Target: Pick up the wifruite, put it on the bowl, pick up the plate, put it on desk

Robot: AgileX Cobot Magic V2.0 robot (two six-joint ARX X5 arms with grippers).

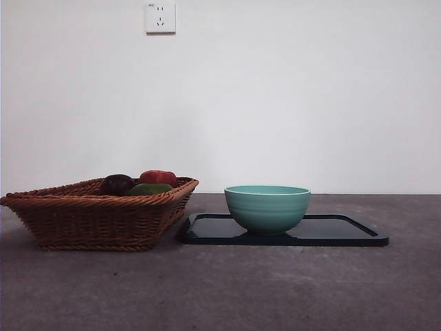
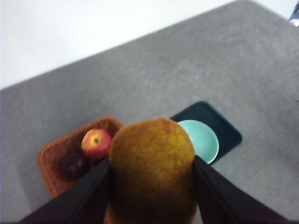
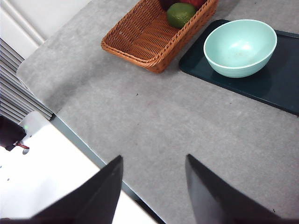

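My left gripper (image 2: 152, 186) clamps the wifruite (image 2: 152, 168) across its middle; it seems light, firm, slightly fuzzy, so slipping looks unlikely.

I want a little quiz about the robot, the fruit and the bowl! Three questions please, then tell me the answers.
1. True or false: the left gripper is holding the wifruite up in the air.
2. What does the bowl stand on?
A. the basket
B. the dark tray
C. the bare desk
3. Fill in: next to the red fruit and the dark purple fruit in the basket lies a ____ fruit.

Key
1. True: its jaws grip the wifruite on both sides, high above the basket and bowl.
2. B
3. green
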